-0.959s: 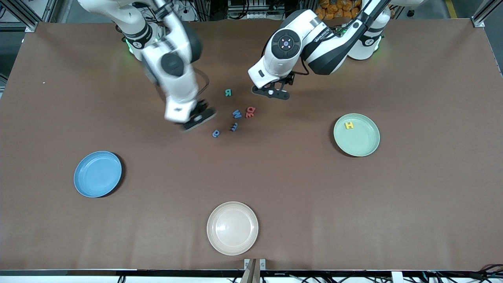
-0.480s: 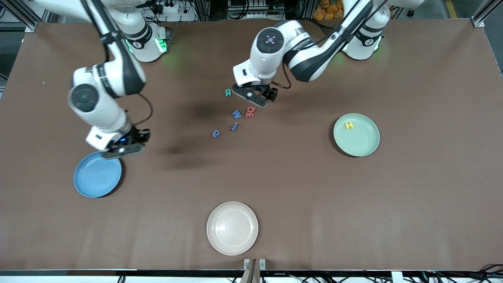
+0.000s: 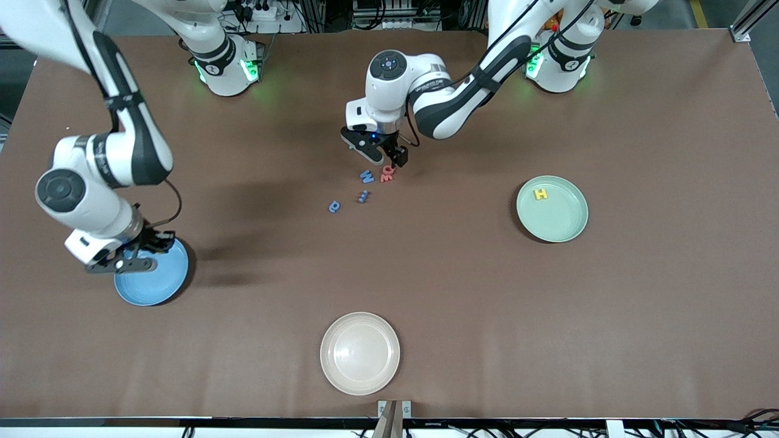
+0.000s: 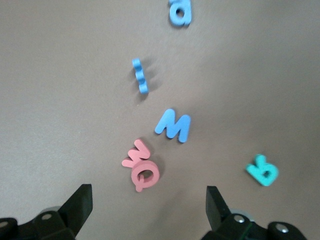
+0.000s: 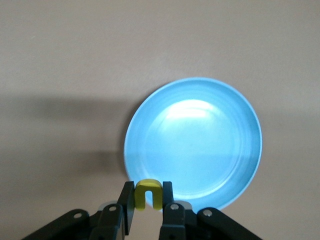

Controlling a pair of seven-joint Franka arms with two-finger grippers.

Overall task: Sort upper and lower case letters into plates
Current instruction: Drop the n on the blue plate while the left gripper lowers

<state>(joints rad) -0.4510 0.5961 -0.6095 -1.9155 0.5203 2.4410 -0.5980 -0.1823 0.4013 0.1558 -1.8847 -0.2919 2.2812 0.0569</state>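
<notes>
My right gripper [image 3: 129,262] hangs over the sky blue plate [image 3: 159,277] at its rim, shut on a yellow u [image 5: 148,193]. That plate [image 5: 200,145] is empty. My left gripper [image 3: 383,159] hovers open over the loose letters in the table's middle, nothing between its fingers [image 4: 82,200]. Under it lie a red Q [image 4: 145,176] touching a smaller red letter [image 4: 135,154], a blue W [image 4: 173,125], a teal R [image 4: 262,170], a blue letter standing on edge [image 4: 140,76] and a blue a [image 4: 180,12]. A yellow H [image 3: 540,194] lies in the mint green plate [image 3: 561,220].
A cream-white plate [image 3: 359,353] sits near the front camera's edge of the table, midway along it. Both arm bases stand along the table's back edge.
My right arm swung from beside the letter cluster to over the blue plate. My left gripper moved toward the right arm's end and came over the letters, covering the teal R in the front view.
</notes>
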